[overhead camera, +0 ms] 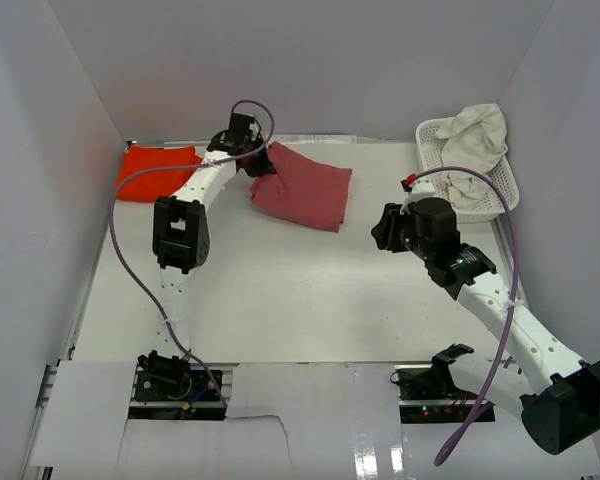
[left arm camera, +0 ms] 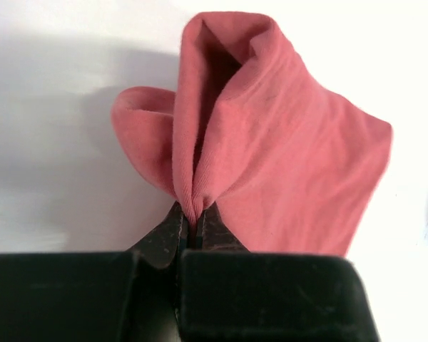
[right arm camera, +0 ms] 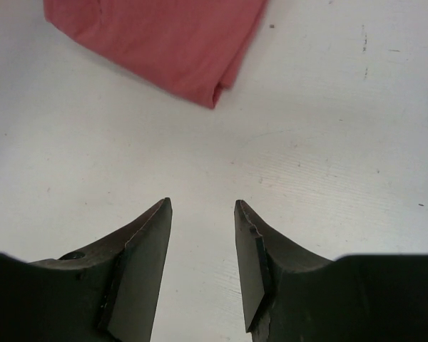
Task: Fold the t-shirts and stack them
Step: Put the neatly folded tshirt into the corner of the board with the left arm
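Left arm [overhead camera: 192, 195] reaches far out from its base, elbow link hanging midway. Left gripper [left arm camera: 192, 231] is clamped tight on a pinched fold of the rose-red t-shirt [left arm camera: 285, 164] (fingertips all but meeting). Right arm [overhead camera: 500, 305] angles in from the right, wrist pointing left. Right gripper [right arm camera: 202, 206] has its jaws partly apart, nothing between them.

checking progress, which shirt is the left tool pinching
The dusty rose shirt: the left tool is shut on its fold. The orange-red shirt lies apart, far left; the cream shirt sits in the basket.
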Available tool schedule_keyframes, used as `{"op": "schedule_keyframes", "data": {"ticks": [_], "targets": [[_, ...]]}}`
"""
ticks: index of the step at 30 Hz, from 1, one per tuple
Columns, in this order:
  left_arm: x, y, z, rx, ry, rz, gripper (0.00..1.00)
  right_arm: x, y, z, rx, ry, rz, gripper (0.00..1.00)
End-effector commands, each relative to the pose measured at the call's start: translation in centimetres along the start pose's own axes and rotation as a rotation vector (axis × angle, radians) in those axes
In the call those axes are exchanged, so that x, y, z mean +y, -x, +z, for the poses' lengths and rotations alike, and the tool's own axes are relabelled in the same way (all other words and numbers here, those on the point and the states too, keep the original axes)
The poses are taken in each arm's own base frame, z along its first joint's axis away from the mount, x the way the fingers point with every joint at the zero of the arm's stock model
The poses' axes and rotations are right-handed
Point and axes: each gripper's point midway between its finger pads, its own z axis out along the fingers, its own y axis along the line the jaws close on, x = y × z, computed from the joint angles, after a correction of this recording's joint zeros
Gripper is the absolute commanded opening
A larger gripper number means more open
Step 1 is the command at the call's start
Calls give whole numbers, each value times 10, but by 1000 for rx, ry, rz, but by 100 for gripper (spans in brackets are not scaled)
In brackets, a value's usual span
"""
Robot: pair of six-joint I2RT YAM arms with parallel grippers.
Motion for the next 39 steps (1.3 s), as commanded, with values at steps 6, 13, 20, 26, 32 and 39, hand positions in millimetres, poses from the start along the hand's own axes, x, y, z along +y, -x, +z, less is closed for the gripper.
{"op": "schedule_keyframes", "data": {"ticks": [6,13,20,26,32,39], "targets": [[56,81,-69,-109,42,-25,0,9,3,-8,-11,53,17,47],[87,129,-107,-206,5,-8,0,10,-3,-11,-6,72,21,47],[110,169,-137,-291,-103,-13,0,13,-15,-13,14,100,27,47],[141,196,-168,-359,-164,-34,3,16,-13,-16,22,109,29,47],[169,211,-206,-392,-302,-127,0,20,-8,-18,48,123,15,47],[175,230,-230,-447,-397,-147,0,26,-20,-14,86,161,23,46]]}}
